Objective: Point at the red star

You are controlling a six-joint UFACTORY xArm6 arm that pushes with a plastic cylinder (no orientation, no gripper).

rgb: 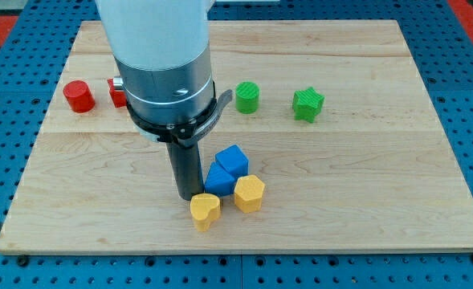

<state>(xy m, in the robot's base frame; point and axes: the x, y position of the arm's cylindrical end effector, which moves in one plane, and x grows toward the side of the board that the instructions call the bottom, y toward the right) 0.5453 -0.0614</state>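
The red star (116, 92) lies at the view's upper left, mostly hidden behind the arm's grey body; only its left part shows. A red cylinder (79, 95) stands to its left. My tip (187, 195) rests on the board near the view's middle bottom, well below and to the right of the red star. It sits just left of two blue blocks (226, 169) and just above a yellow heart-shaped block (205, 210).
A yellow hexagonal block (249, 193) lies right of the yellow heart. A green cylinder (247, 97) and a green star (307, 104) sit at the view's upper right. The wooden board (381, 177) rests on a blue surface.
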